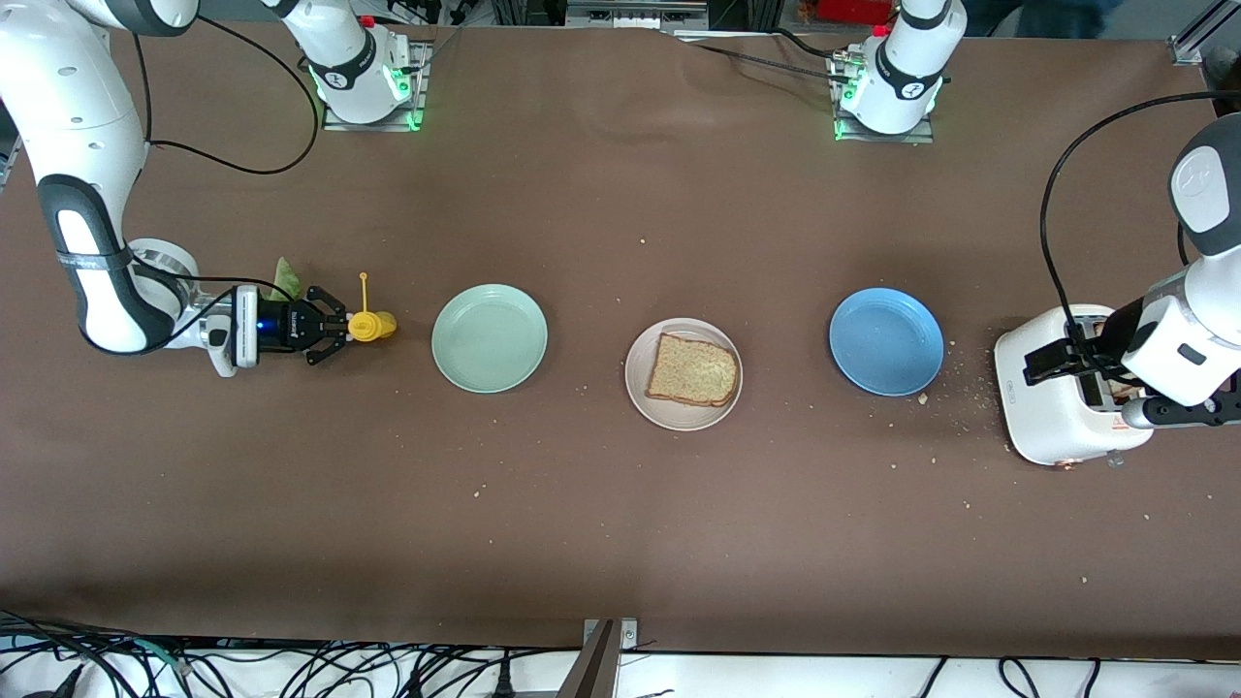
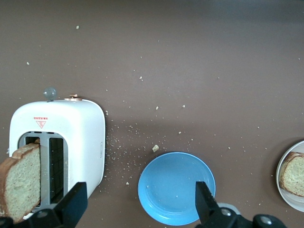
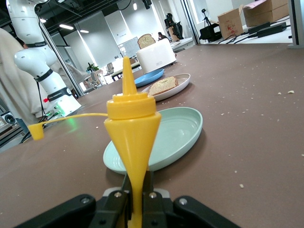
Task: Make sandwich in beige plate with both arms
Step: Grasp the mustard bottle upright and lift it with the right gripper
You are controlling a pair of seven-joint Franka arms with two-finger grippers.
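The beige plate (image 1: 679, 419) lies mid-table with one speckled brown bread slice (image 1: 692, 370) on it; both also show in the right wrist view, plate (image 3: 184, 81) and slice (image 3: 163, 86). A second slice (image 2: 21, 183) stands in the white toaster (image 1: 1057, 407). A green lettuce leaf (image 1: 286, 277) lies beside the right arm's wrist. My right gripper (image 1: 341, 328), low at the right arm's end, is shut (image 3: 136, 194) on a yellow squeeze bottle (image 3: 132, 133) whose cap hangs off. My left gripper (image 2: 141, 204) hangs open and holds nothing above the toaster (image 2: 71, 137).
A mint-green plate (image 1: 490, 338) lies between the yellow bottle (image 1: 371, 326) and the beige plate. A blue plate (image 1: 886, 340) lies between the beige plate and the toaster. Crumbs are scattered round the toaster and the blue plate (image 2: 175, 187).
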